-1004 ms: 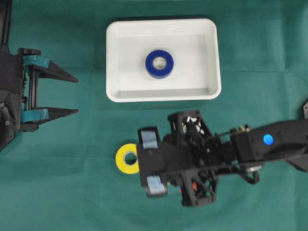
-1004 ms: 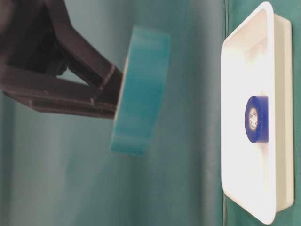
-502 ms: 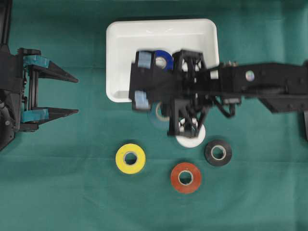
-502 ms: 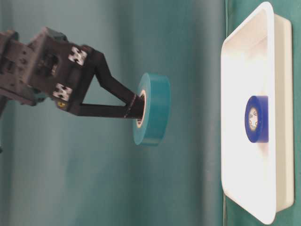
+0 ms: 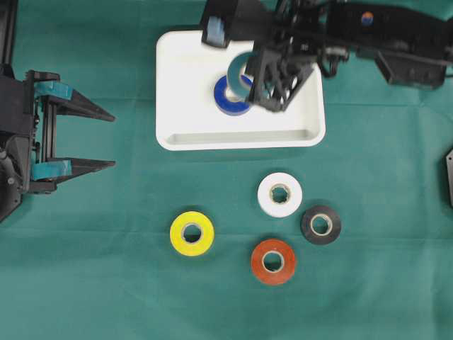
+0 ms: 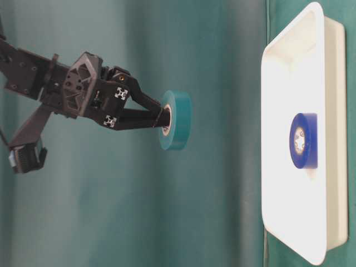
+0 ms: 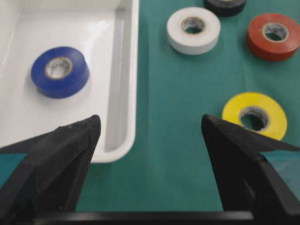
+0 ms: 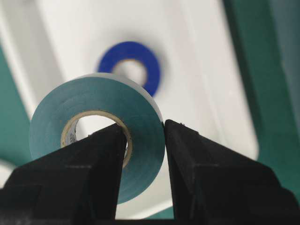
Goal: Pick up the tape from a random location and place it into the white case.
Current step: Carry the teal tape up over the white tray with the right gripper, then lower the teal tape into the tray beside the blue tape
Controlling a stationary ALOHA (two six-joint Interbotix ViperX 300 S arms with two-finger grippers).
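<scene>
1. In the overhead view the right arm (image 5: 368, 32) covers the white case's (image 5: 170, 85) far rim and part of the blue roll (image 5: 228, 98); the top edge cuts the arm off.
2. The teal roll (image 5: 239, 69) shows there only as an arc, the rest hidden behind the right gripper (image 5: 248, 74).
3. The left gripper (image 5: 106, 139) is cropped by the left edge of that view.
4. In the left wrist view the black roll (image 7: 225, 4) is cut by the top edge, and the case (image 7: 126, 93) by the top and left edges.
5. In the right wrist view the blue roll (image 8: 152, 65) and the case (image 8: 211, 70) are blurred, and the teal roll (image 8: 89, 103) hides the blue roll's lower part.
6. The table-level view shows the whole case (image 6: 278, 83) near the right edge.
</scene>
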